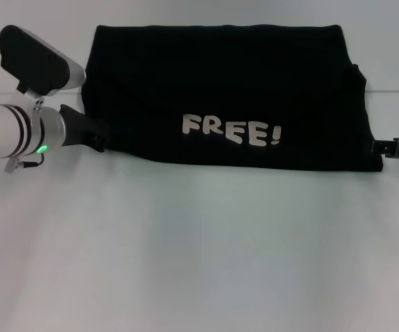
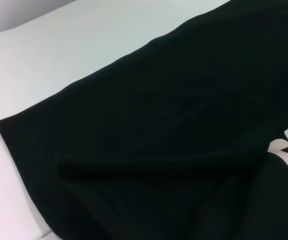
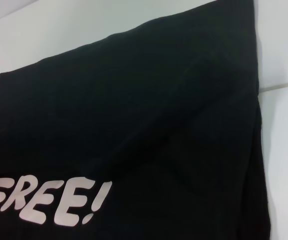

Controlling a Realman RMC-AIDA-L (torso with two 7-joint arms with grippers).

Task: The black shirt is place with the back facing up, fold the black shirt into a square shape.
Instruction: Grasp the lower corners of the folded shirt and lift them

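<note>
The black shirt (image 1: 227, 83) was seen folded on the white counter (image 1: 199, 256), flanked by left gripper (image 1: 97, 140) and right gripper (image 1: 379, 146); jaw states could not be told.

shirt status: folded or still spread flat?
Partly folded. The black shirt lies as a wide rectangle, no sleeves sticking out, "FREE!" lettering facing up on a folded-over layer. Not square yet. Left gripper and right gripper sit at its near corners.

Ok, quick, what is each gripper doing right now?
Left gripper: at the black shirt's left edge, fingers hidden, cannot be told.
Right gripper: at the shirt's right edge, cannot be told.
</note>
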